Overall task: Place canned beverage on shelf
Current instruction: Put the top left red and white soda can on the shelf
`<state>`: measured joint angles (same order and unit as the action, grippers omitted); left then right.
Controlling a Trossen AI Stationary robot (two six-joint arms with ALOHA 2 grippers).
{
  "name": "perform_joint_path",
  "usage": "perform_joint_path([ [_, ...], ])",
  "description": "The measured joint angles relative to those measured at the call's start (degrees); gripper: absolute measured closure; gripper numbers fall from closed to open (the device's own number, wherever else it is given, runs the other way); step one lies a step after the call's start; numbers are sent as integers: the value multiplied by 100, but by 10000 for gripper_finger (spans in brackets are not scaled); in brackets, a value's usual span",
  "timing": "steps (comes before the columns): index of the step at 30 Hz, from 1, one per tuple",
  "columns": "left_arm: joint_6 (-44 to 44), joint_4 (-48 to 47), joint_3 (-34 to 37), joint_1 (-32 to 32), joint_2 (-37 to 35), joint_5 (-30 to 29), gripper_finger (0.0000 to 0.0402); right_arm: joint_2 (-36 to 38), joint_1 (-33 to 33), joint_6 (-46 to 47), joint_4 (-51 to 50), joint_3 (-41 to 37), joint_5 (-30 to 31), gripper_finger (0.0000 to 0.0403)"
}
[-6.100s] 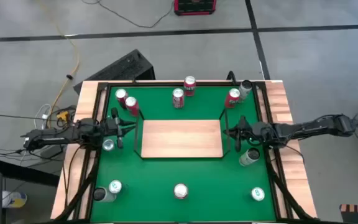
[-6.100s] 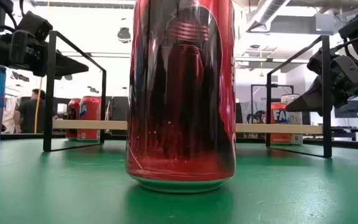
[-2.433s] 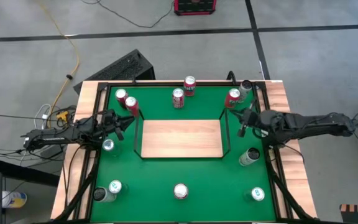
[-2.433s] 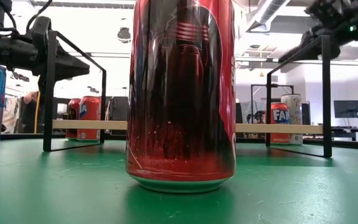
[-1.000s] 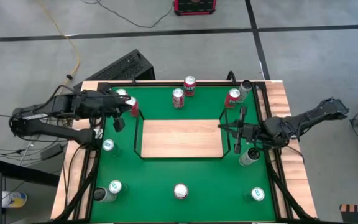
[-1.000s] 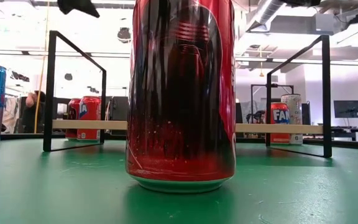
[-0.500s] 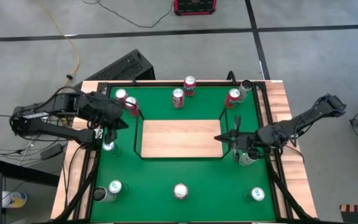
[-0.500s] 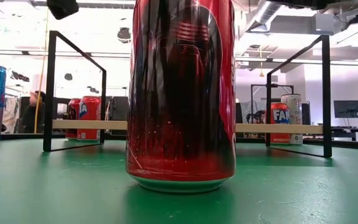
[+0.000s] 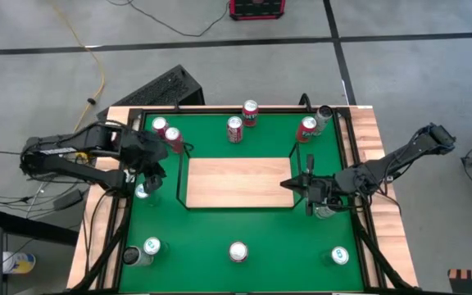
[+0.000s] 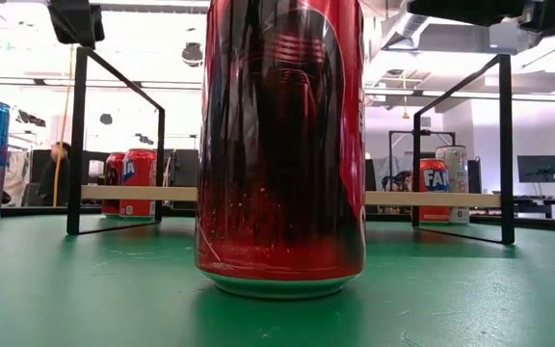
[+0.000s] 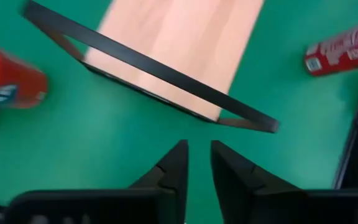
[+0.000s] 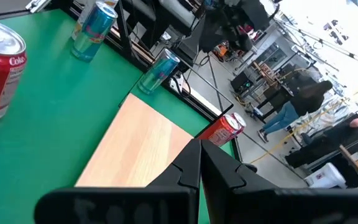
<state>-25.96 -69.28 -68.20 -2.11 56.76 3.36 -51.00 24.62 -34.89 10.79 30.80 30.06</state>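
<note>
Shelf, a flat pale wood board with thin black wire ends, lies mid-table on smooth green, bare. Left gripper hovers by its left end, fingers slightly apart; right gripper, fingers together, seems empty by the right end.

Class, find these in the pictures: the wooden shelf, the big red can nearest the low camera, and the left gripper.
Shelf (image 9: 238, 181), high view, middle of its board.
Big red can (image 10: 279, 145), low view, middle of its side.
Left gripper (image 11: 199, 163), left wrist view, between its fingertips.
</note>
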Motion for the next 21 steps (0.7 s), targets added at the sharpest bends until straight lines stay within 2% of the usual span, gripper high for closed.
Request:
perform_joint_path([
  [4,-229,0,0,110,170,506,293,0,0,-38,9,-1,0,367],
  [8,-813,84,2,264,257,1110,262,0,0,-53,48,-1,0,367],
  [13,-1195,937,4,553,252,1621,247,0,0,141,91,-1,0,367],
  [16,-1016,1728,4,884,238,1682,250,2,0,417,236,-1,0,367],
  [21,-552,2821,4,1653,338,1447,258,4,0,1008,304,-1,0,367],
])
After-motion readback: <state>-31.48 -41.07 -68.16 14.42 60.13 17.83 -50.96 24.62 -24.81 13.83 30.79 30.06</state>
